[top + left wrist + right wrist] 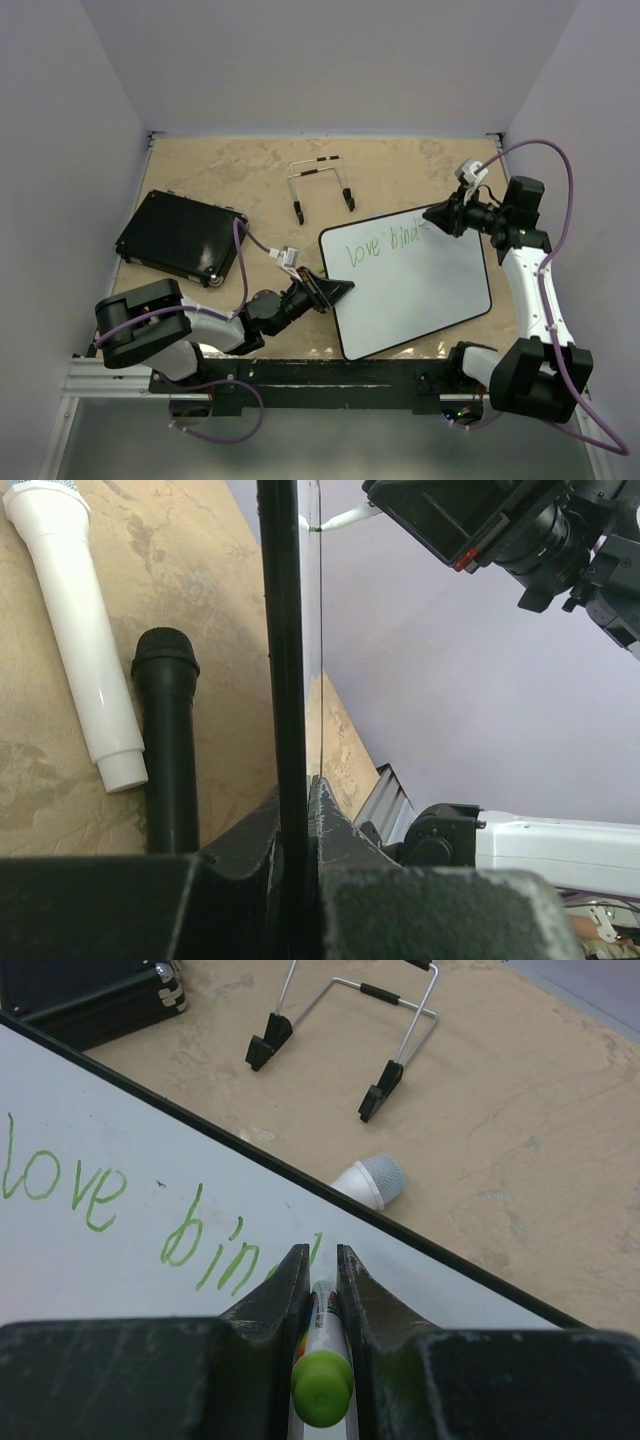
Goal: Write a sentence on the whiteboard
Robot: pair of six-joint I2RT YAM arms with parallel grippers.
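Our left gripper [335,292] pinches the rim of the glossy black-framed whiteboard [420,290]. Our right gripper [320,1260] clamps a green-capped marker [322,1380]; a white microphone [368,1180] lies just beyond.

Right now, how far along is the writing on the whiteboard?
Done: the sentence reads "love" and most of "bind" in green near the top edge of the whiteboard. In hand: the right hand grips a green marker at the last letter, and the left hand clamps the board's edge. Left: the remaining words; the lower part of the board is blank.
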